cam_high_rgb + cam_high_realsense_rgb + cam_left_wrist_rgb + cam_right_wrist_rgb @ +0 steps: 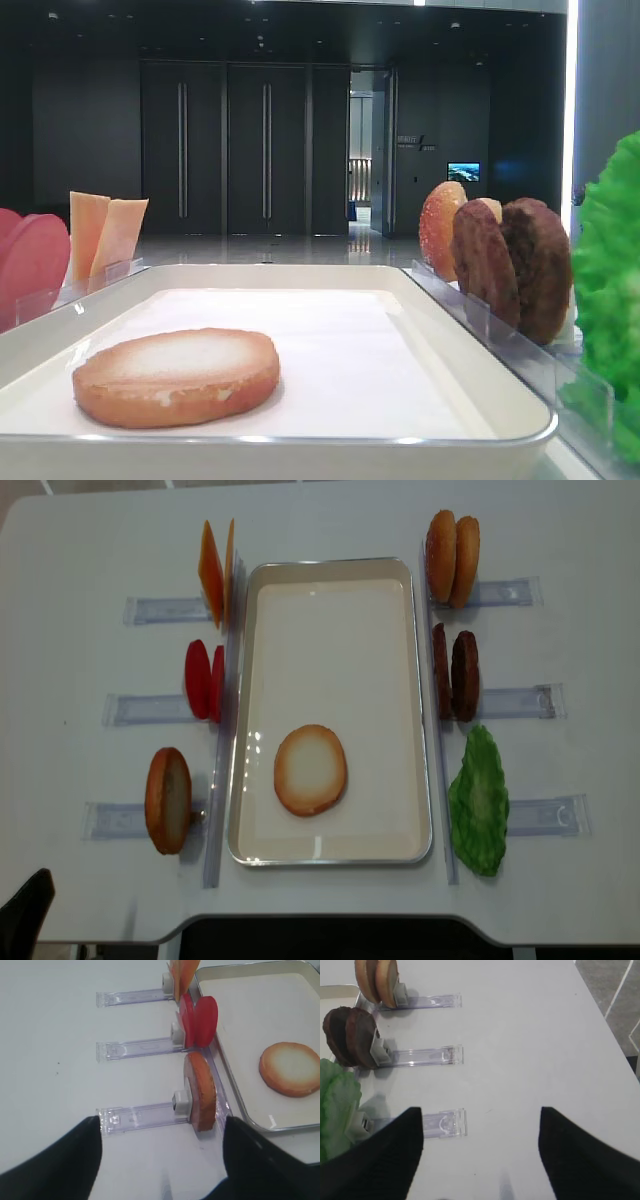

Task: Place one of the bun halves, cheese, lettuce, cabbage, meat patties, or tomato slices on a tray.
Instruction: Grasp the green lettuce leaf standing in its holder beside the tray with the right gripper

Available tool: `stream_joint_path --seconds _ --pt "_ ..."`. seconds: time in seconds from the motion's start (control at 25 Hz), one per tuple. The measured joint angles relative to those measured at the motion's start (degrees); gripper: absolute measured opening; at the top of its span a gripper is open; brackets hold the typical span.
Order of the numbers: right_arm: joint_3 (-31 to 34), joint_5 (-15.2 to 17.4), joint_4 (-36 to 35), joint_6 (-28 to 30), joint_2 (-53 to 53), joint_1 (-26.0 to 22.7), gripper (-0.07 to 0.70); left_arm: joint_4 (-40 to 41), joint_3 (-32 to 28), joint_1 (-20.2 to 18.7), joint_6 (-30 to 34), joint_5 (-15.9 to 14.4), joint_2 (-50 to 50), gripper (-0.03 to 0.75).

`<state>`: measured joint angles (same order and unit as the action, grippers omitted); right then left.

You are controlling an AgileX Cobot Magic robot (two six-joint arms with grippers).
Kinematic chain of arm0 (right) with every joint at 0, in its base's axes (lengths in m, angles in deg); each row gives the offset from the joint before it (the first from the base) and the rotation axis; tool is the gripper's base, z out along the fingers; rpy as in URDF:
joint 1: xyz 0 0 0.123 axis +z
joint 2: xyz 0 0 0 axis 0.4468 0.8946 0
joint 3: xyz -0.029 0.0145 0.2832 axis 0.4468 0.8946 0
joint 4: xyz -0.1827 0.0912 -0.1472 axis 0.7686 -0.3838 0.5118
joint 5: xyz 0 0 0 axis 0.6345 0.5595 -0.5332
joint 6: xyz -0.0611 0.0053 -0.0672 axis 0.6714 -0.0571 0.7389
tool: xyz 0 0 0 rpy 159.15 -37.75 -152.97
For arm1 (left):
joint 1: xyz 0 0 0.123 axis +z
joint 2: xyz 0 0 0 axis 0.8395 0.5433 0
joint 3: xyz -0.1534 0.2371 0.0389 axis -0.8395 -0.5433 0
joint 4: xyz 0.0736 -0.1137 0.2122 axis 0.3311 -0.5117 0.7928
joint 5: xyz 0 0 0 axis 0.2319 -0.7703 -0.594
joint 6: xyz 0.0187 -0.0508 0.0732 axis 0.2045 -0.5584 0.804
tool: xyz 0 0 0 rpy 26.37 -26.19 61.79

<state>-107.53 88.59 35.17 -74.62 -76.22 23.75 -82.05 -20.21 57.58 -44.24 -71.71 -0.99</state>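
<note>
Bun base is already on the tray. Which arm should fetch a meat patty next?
Right. The meat patties stand in a holder right of the tray, just ahead of the right gripper, whose fingers are spread and empty.

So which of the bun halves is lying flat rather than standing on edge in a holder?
The bun half on the tray, pale toasted face up. The others stand on edge: one left of the tray, two at its far right corner.

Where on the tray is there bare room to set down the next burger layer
The tray liner is bare above the bun half, up to the far rim, flanked by cheese and meat patties. Only thin strips remain between the bun and the near rim. Both outer sides are crowded with standing food.
</note>
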Motion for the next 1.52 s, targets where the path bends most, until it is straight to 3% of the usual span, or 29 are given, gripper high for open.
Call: stream_joint_path --seconds 0.2,0.52,0.88,1.24,1.52 --pt "-1.47 0.0 -0.71 0.0 0.47 0.0 0.468 0.0 0.0 0.0 0.0 0.02 0.0 0.576" --pt "-4.7 0.11 -4.54 0.0 12.87 0.0 0.468 0.0 0.0 0.0 0.0 0.06 0.0 0.576" --pt "-12.83 4.77 -7.12 0.44 31.21 0.0 0.468 0.0 0.0 0.0 0.0 0.13 0.0 0.576" --pt "-23.68 5.03 -8.35 1.47 43.6 0.0 0.468 0.0 0.0 0.0 0.0 0.13 0.0 0.576" --pt "-27.43 4.89 -8.79 0.47 53.59 0.92 0.468 0.0 0.0 0.0 0.0 0.13 0.0 0.576"
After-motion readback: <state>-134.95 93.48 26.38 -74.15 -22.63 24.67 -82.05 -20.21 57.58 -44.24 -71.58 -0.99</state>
